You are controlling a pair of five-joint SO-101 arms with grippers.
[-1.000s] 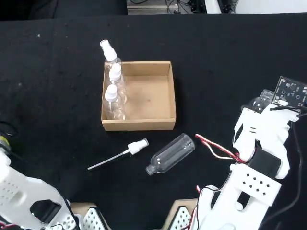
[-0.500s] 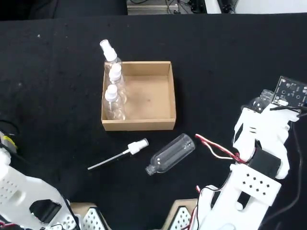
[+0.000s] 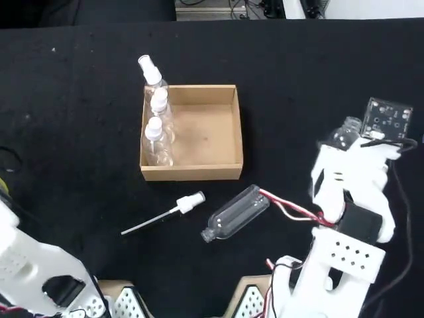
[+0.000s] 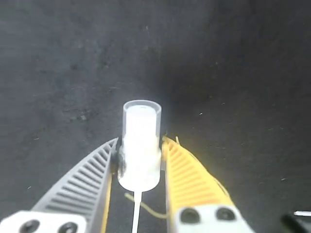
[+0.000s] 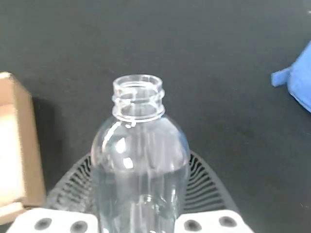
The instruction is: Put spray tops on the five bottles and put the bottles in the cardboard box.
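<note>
The cardboard box [image 3: 225,126] stands mid-table with two capped bottles [image 3: 158,126] along its left wall. A third capped bottle [image 3: 151,73] is at its far left corner. In front of the box lie a loose spray top [image 3: 189,202] with its tube and an uncapped clear bottle [image 3: 237,212] on its side. My right gripper [image 5: 141,167] is shut on another uncapped bottle [image 5: 138,141], seen upright at the right [image 3: 344,132]. My left gripper [image 4: 140,145] is shut on a white spray top [image 4: 141,121] above the black cloth.
Black cloth covers the table. Red and white wires [image 3: 291,207] from the right arm run close to the lying bottle. A blue object [image 5: 297,80] sits at the edge of the right wrist view. The box corner [image 5: 17,141] is near the held bottle.
The right arm has shifted left toward the box with its bottle. The left gripper has risen slightly at the lower left. Things on the table have not moved.
</note>
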